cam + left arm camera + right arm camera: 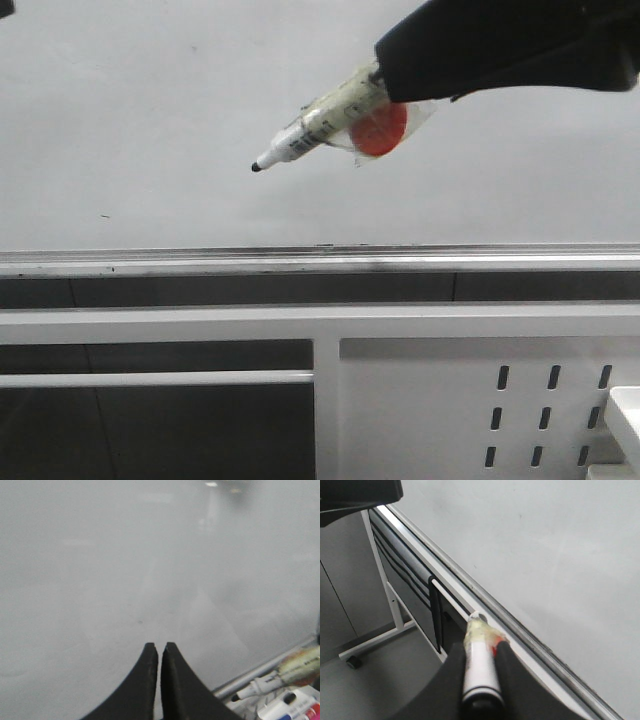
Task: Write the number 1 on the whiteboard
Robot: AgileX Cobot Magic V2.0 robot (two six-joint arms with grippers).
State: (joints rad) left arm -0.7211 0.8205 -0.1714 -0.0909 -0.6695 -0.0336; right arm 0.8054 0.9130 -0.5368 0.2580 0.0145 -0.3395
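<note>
While the right tool (400,75) grips the marker (320,125), whiteboard (150,100) lies bare.

Marker (320,125) in right pincer (400,80) before whiteboard (150,110), above rail (200,262).

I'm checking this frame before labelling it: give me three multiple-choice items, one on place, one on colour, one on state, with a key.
1. Where does the marker tip point in the front view?
A. down-left, over the whiteboard
B. straight up
C. at the perforated panel

2. What colour is the disc taped beside the marker?
A. blue
B. orange-red
C. green

3. What state is the left gripper in?
A. wide open
B. shut on a marker
C. shut, holding nothing

Key: A, the dark tip sits lower left against the board; B, the disc shows orange-red; C, its fingers meet with nothing between them.
</note>
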